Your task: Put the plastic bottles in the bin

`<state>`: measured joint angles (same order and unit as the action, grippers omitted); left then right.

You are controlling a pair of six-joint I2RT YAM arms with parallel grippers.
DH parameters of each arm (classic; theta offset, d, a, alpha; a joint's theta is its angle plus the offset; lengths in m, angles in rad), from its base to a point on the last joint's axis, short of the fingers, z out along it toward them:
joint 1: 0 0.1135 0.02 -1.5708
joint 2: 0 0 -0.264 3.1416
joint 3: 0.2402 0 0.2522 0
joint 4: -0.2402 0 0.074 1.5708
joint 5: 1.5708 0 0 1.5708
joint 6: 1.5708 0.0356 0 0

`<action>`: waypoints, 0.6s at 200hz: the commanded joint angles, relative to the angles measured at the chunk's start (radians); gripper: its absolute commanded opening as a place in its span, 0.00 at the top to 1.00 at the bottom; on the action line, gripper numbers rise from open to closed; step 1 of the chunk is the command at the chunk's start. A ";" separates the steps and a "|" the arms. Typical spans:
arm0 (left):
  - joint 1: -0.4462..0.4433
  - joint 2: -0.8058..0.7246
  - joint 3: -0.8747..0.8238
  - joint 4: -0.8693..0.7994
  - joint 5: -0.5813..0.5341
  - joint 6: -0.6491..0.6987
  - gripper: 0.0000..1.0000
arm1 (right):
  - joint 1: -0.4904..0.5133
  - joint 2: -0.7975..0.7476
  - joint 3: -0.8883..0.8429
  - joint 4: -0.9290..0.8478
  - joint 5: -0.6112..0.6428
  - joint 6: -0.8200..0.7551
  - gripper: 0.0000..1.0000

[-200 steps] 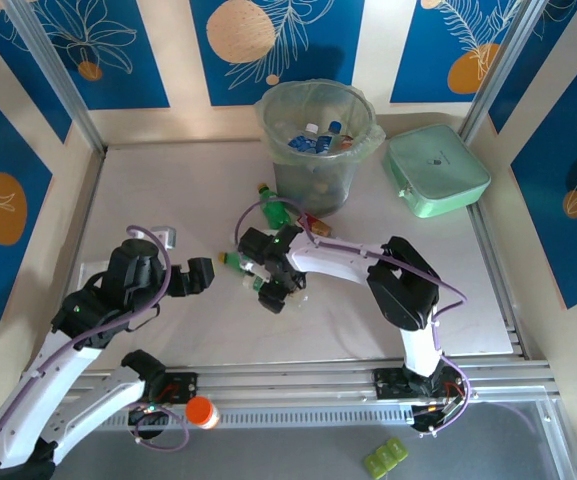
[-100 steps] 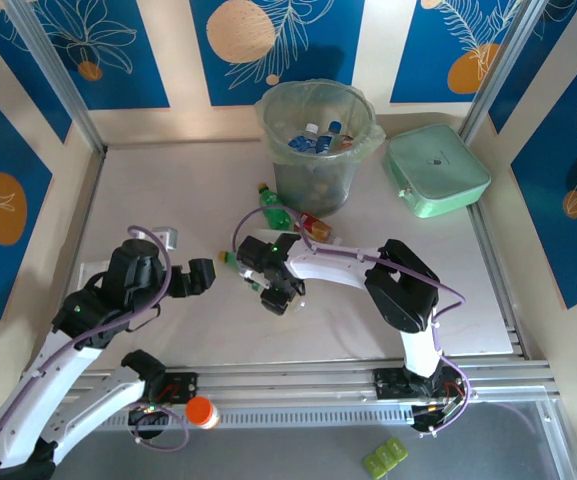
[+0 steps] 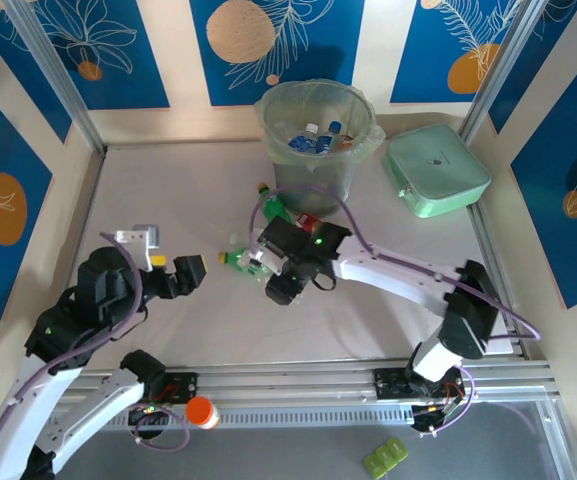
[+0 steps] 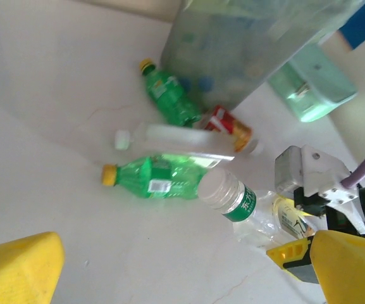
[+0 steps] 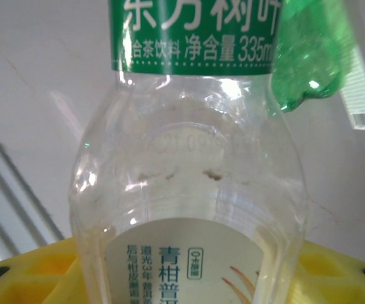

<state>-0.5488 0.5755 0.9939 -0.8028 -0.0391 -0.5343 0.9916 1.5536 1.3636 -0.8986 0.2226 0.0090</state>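
The clear bottle (image 5: 188, 209) carries a green band at twelve o'clock with large white Chinese characters, cut off at the top, and beneath them "茶饮料 净含量 335m". Its lower label, at six o'clock, reads "青柑普", perhaps "青柑普洱". At two o'clock a green bottle (image 5: 309, 63) bears a barcode patch, its digits unreadable.

Top overhead, whole table (image 3: 168, 190); left wrist low, oblique; right wrist (close-up) seemingly shares clear bottle (image 5: 188, 158)

Loose bottles (image 3: 273, 208) clutter centre in front of bin (image 3: 308, 182); far-left table (image 3: 168, 190) open; mint box (image 3: 438, 170) blocks far-right; R arm (image 3: 398, 279) spans centre-right.
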 commanded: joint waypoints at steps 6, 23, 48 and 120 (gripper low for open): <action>0.012 0.030 0.071 0.078 0.103 0.046 0.01 | -0.063 -0.115 0.048 0.022 -0.111 0.046 0.57; 0.012 0.090 0.114 0.092 0.152 0.056 0.01 | -0.134 -0.175 0.075 0.059 -0.201 0.075 0.57; 0.012 0.191 0.191 0.075 0.214 0.096 0.01 | -0.244 -0.260 0.098 0.162 -0.297 0.104 0.57; 0.012 0.383 0.253 0.051 0.240 0.114 0.01 | -0.636 -0.125 0.392 0.255 -0.342 0.269 0.60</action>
<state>-0.5472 0.9302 1.2270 -0.7483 0.1589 -0.4408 0.4385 1.3277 1.6318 -0.6640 -0.0875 0.1955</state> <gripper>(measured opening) 0.993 0.521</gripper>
